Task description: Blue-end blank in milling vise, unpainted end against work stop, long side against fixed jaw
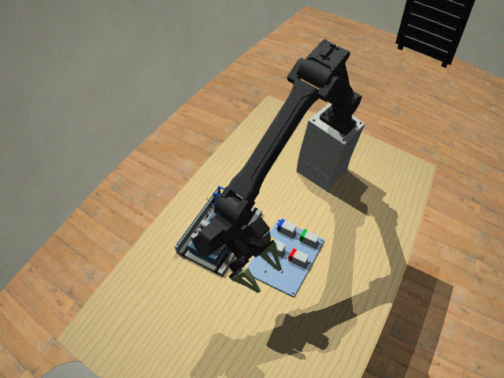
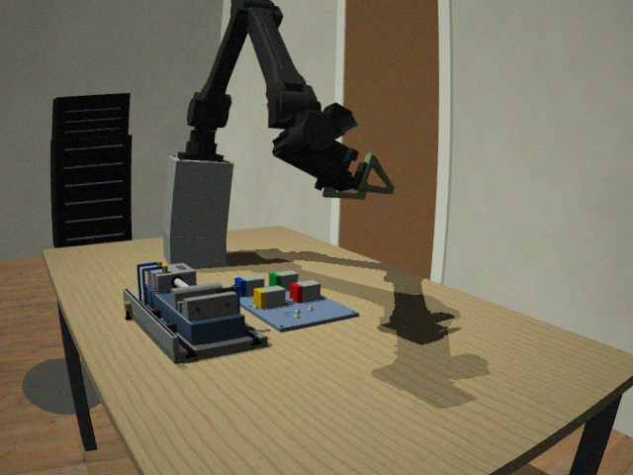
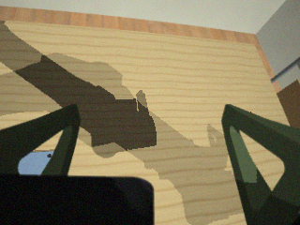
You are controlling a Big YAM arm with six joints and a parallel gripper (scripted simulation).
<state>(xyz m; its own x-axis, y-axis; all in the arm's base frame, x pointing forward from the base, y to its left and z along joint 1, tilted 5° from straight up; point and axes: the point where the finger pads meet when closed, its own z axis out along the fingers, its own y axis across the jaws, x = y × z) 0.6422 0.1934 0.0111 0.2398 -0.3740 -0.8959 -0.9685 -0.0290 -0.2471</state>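
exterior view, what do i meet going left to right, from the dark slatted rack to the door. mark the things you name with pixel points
Dark slatted rack [image 2: 92,168] → grey pedestal [image 2: 225,173] → blank with the blue end [image 1: 288,228] [image 2: 251,286] → blank with the red end [image 1: 298,257] [image 2: 308,291] → open end effector [image 1: 270,280] [image 2: 358,193] [image 3: 151,112] → brown door [image 2: 404,128]

The gripper [image 3: 151,112] is open, with 2 green fingers, 1 at left and 1 at right. Behind them, dark shadows lie on the wooden table [image 3: 197,70].
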